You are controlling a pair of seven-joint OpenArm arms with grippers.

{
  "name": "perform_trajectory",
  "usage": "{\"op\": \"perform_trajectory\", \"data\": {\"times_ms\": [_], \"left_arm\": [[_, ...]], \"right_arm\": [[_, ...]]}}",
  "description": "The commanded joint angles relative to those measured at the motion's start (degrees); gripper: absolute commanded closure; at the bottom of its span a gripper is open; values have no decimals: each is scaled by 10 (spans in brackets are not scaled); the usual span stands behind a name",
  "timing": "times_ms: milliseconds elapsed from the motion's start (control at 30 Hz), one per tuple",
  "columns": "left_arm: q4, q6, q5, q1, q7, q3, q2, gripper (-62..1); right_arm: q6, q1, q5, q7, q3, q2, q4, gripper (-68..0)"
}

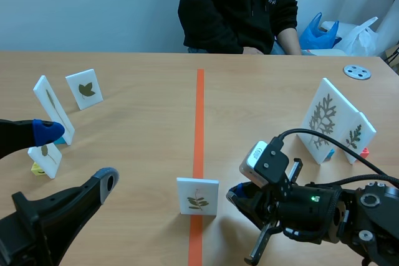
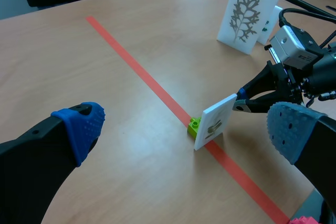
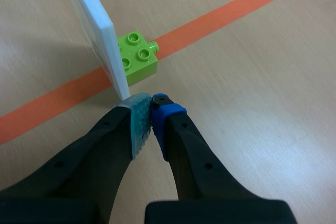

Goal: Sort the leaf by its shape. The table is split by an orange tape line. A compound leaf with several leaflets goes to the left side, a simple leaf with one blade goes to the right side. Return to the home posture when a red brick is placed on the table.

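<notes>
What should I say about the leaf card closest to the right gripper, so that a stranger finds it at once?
Find the orange tape line that runs down the middle of the table. One small white card stands right on it, near the robot, held up by a green brick. All the other cards stand off the line, towards the table's two sides.

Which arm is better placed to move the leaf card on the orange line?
Probably right: the right gripper, shut, is at the leaf card; the left gripper, open, sits farther back.
</notes>
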State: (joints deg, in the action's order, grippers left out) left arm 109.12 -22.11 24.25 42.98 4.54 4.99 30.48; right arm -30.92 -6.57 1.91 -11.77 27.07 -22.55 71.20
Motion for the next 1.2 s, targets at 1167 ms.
{"op": "perform_trajectory", "data": {"times_ms": [1167], "left_arm": [[11,-1,3,-3,4,-1,-3,-623]], "right_arm": [[-38,-224,89,-10,-240,-78,226,-13]]}}
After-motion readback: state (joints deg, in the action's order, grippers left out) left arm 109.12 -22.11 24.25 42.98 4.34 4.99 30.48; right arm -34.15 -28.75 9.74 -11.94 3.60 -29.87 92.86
